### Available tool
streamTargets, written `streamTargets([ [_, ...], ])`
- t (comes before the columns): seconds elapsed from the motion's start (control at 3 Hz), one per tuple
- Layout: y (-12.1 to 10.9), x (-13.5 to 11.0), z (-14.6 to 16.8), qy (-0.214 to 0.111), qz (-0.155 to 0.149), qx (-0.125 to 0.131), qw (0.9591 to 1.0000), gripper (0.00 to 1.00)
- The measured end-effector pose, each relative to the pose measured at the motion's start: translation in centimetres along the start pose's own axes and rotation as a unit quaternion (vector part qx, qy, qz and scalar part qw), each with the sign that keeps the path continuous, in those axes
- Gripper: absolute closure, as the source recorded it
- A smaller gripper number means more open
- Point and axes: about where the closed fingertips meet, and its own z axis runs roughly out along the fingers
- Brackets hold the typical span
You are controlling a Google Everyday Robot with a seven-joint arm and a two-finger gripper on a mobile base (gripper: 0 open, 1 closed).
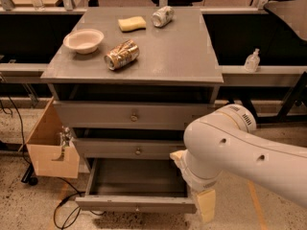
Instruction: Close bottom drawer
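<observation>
Above the speckled floor [29, 210], the slim grey wooden bottom drawer [110, 203] of the grey desk [192, 56] stands pulled out; the cream claw [206, 207], wide open, sits by the panel's right end and should push squarely inward, nearer the round knob [137, 208], to avoid skewing.

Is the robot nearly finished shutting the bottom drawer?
Not yet. Done: nothing that shows, because the bottom drawer sticks far out and you can see its bare inside. In hand: the gripper is down low by the drawer's right front corner, close to the front panel. Left: push the drawer in until its front lines up under the middle drawer.
</observation>
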Motion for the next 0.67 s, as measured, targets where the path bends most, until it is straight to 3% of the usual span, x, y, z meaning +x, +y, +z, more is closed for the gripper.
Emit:
streamTargets([
  [0.33,-0.2,-0.2,1.3,-0.005,-0.025,-0.001,0.9997,0.0],
  [0.67,-0.5,-0.1,6.0,-0.004,-0.102,-0.02,0.9946,0.0],
])
